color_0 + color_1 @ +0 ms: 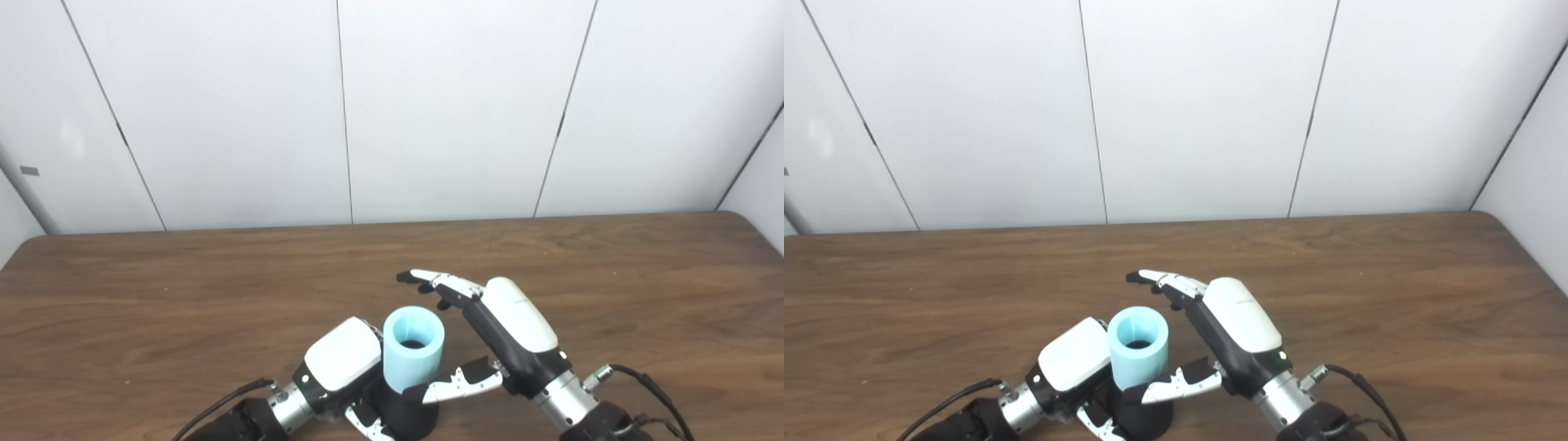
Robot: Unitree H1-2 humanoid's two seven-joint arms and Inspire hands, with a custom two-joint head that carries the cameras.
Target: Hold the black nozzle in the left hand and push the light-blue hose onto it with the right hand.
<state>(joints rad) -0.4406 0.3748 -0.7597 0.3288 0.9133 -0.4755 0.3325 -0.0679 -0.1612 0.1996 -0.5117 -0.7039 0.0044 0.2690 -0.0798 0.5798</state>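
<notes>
Table of brown wood filled the lower half of the frame, with white wall panels above it and no readable writing anywhere. Low in the centre, the light-blue hose stood upright, seated on the black nozzle, which the left hand gripped with fingers curled around its base. The right hand sat just right of the hose, fingers spread and holding nothing, its thumb reaching across toward the joint between hose and nozzle.

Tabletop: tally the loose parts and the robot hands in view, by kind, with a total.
Light-blue hose: 1, standing upright on the nozzle
Black nozzle: 1, held at its base by the left hand
Robot hands: 2, left hand and right hand; the right hand is open beside the hose
Total: 4
</notes>
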